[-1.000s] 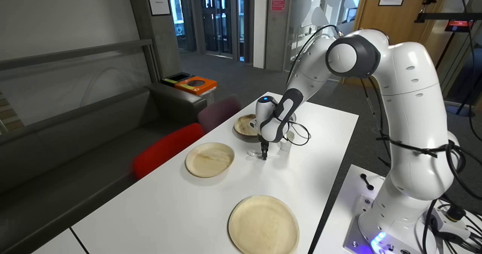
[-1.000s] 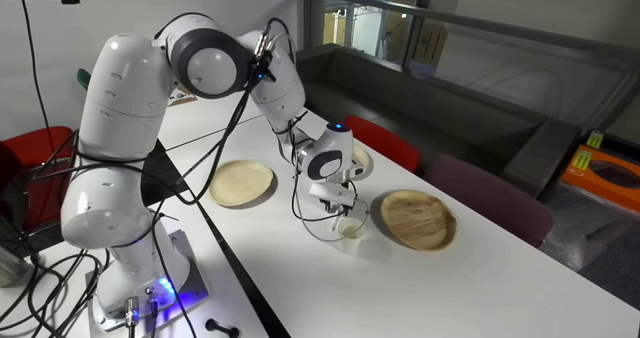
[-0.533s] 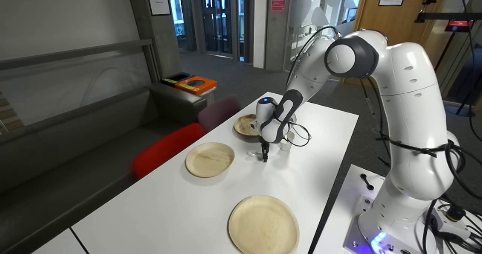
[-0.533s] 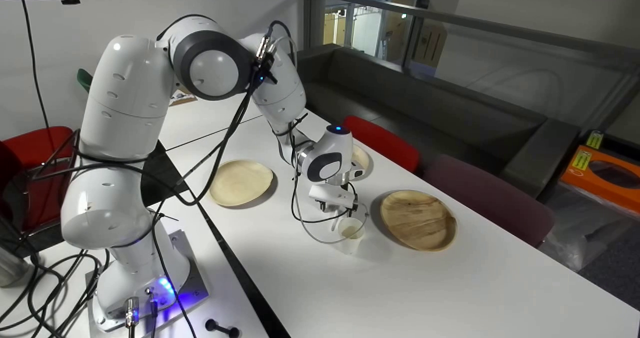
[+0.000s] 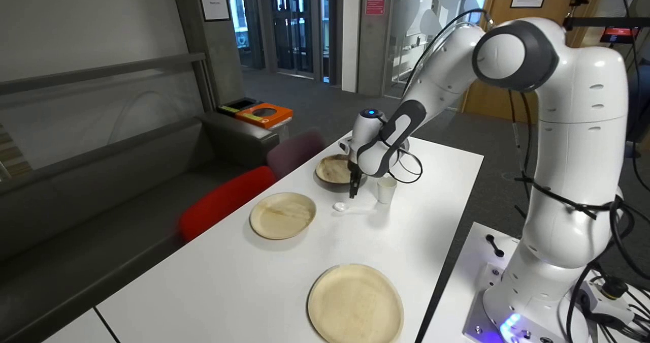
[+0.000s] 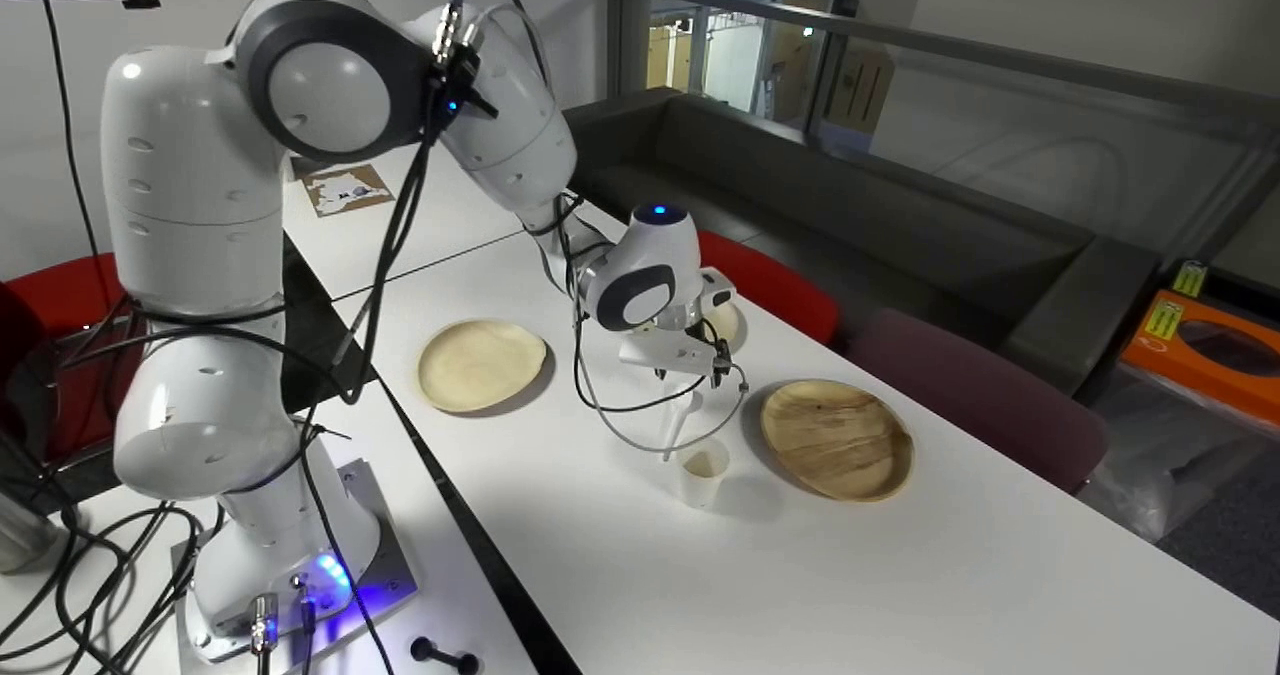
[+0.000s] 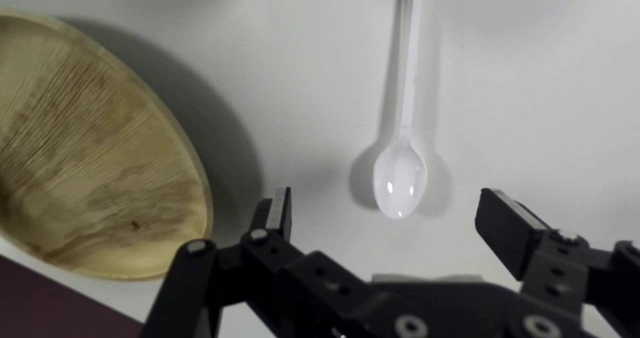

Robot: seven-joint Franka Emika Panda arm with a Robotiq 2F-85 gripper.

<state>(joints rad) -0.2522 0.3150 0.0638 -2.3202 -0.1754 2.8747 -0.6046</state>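
The wrist view shows a white spoon lying on the white table, its bowl seen between the two black fingers of the gripper, which stand wide apart with a gap to the spoon on either side. The spoon's handle runs away from the fingers, and in an exterior view its end lies just beside a white cup, which stands upright near the fingers. Beside the left-hand finger of the wrist view is a brown-grained wooden dish. In an exterior view the fingertips hang above the table near the spoon's bowl. Farther out from the fingers are a pale shallow dish and, well apart, a pale round plate. Past the wooden dish from the fingers is a purple chair; past the pale dish, a red chair; farthest off, a dark grey sofa.
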